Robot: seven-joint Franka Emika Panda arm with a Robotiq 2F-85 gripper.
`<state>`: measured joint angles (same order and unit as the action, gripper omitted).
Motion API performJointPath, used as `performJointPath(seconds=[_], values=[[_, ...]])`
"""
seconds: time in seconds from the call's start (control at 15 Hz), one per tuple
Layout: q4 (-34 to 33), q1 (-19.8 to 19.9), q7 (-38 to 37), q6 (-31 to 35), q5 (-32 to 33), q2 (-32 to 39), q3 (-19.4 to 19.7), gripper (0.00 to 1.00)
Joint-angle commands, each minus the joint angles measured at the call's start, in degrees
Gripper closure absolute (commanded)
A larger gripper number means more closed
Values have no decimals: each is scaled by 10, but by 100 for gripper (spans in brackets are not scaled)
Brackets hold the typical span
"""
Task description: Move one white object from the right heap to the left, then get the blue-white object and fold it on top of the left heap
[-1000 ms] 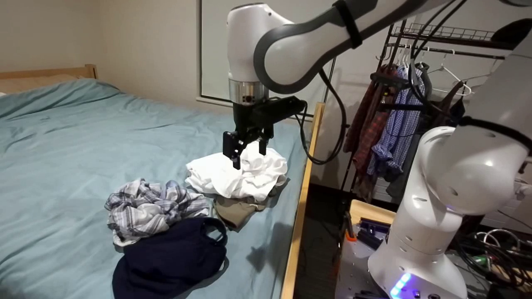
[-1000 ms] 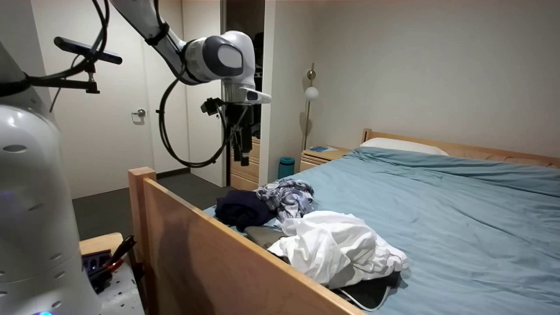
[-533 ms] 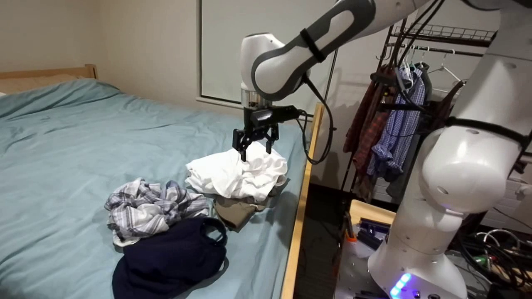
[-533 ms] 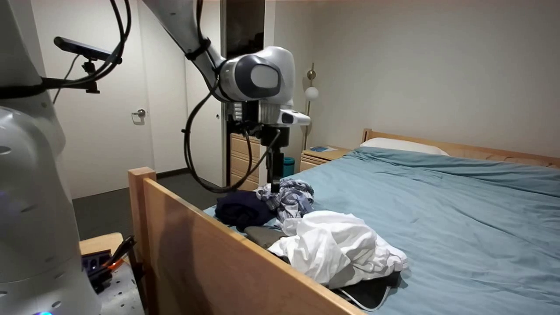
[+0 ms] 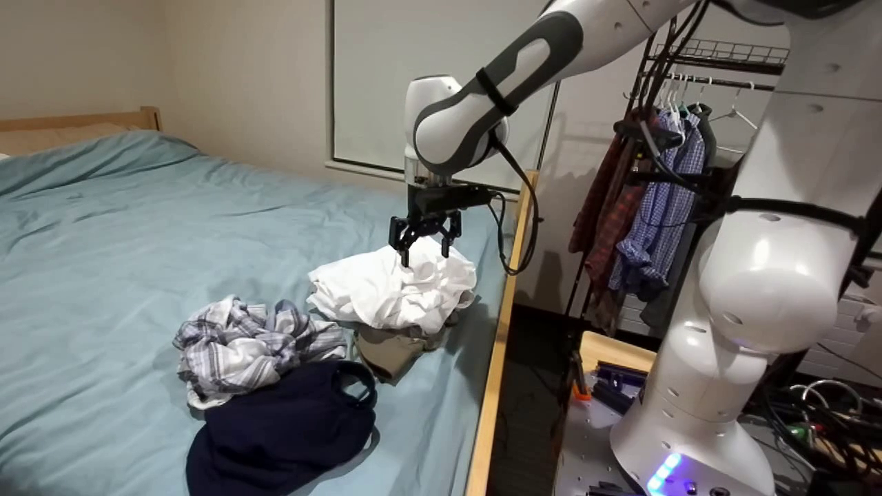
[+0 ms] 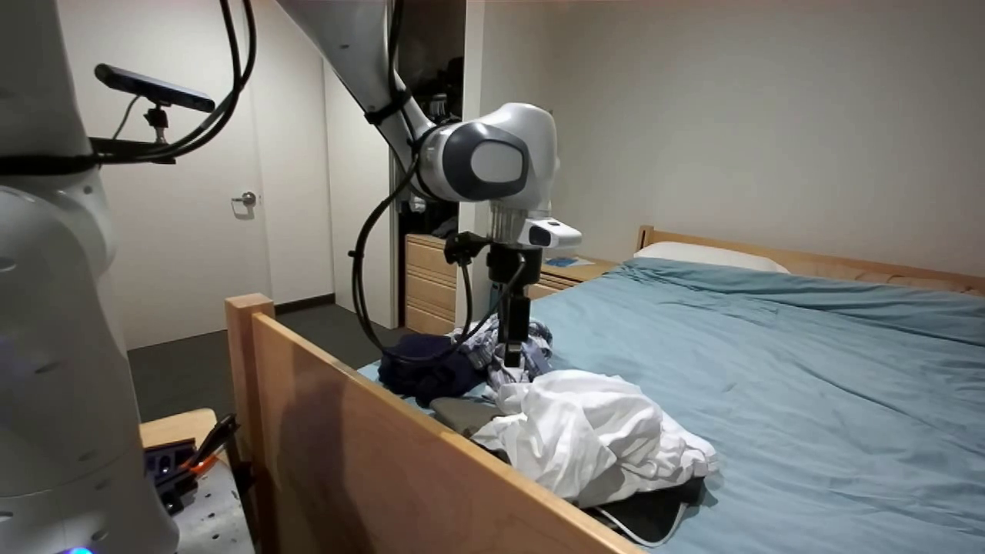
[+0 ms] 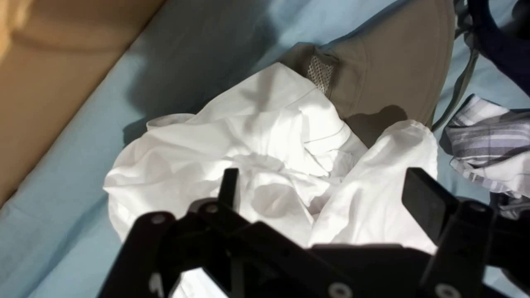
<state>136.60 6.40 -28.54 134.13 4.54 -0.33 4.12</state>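
Fingers (image 7: 426,203) stood wide apart, tips down, over the white cloth (image 7: 281,132), and in the wrist view we looked between them onto its crumpled folds. In both exterior views we found that cloth bunched on top of the right heap (image 5: 389,296), near the wooden footboard (image 6: 385,454) of the bed (image 6: 808,408). From under the cloth's edge stuck out a brown hat (image 7: 397,58); up close we made out a curved brim (image 7: 439,54), a mesh patch (image 7: 321,74) and a thin strap (image 7: 459,89). At the cloth's opposite end, in an exterior view, a black piece (image 6: 650,512) with a pale border showed beneath it.

Just beyond the hat, across a strip of blue sheet (image 5: 227,234), we saw the plaid shirt (image 5: 241,351), rumpled, its checks white and blue-grey. It lay up against the dark navy garment (image 5: 296,427) of the left heap (image 5: 275,399); which of the two overlapped the other we could not tell. On the navy side towards the hat a loop of cloth (image 5: 372,391) let a little sheet show through.

Farther off, in an exterior view, the lightly wrinkled sheet ran up to a white pillow (image 6: 704,254) and a wooden headboard (image 6: 839,267). Past the arm (image 5: 448,131), in an exterior view, we saw clothes (image 5: 654,220) hanging from a rack (image 5: 716,65).
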Motion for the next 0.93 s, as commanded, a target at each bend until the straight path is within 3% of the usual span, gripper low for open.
performJointPath(seconds=[0.0, 0.2, 0.47, 0.87], values=[[-1, -4, 0, -1, 0, 0, 4, 0], [-23, -1, -12, -15, -36, 8, 7, 0], [-81, 23, 5, -41, -152, 40, 41, 0], [-159, 40, -42, -70, -216, 133, 74, 0]])
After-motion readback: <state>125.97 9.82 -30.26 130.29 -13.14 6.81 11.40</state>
